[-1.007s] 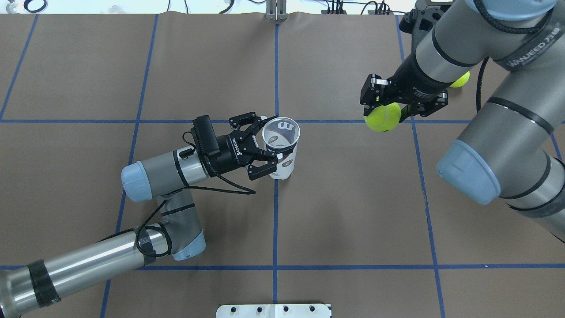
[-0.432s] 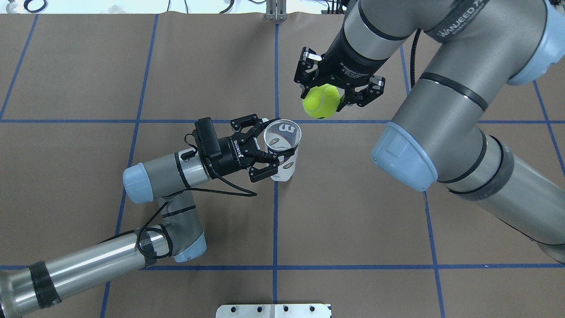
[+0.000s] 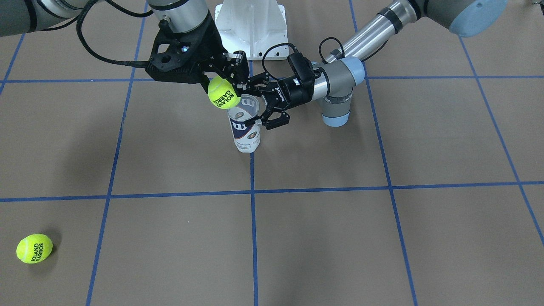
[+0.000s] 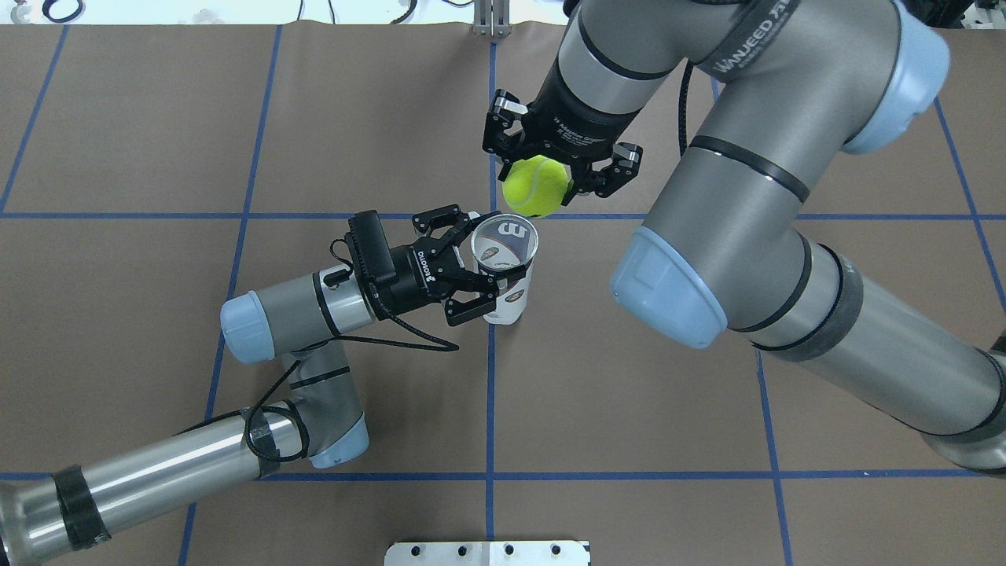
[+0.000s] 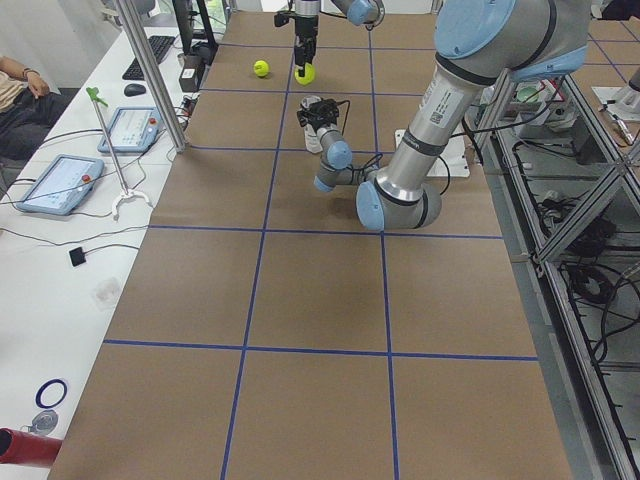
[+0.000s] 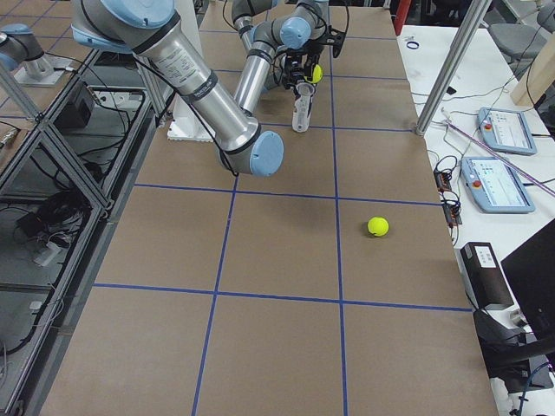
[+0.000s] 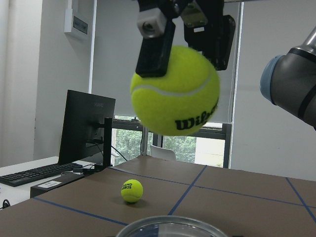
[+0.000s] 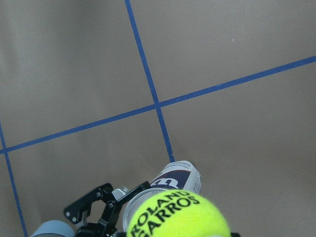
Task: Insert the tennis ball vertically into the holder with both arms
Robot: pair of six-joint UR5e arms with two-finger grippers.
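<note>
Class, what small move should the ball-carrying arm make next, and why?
Probably nudge the right gripper sideways until the tennis ball is centred over the holder. In the overhead view the ball appears just off the open rim, and the left gripper grips the upright holder.

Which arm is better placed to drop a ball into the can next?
Right. The right gripper holds the tennis ball raised near the open mouth of the Wilson can; the left gripper grips it.
</note>
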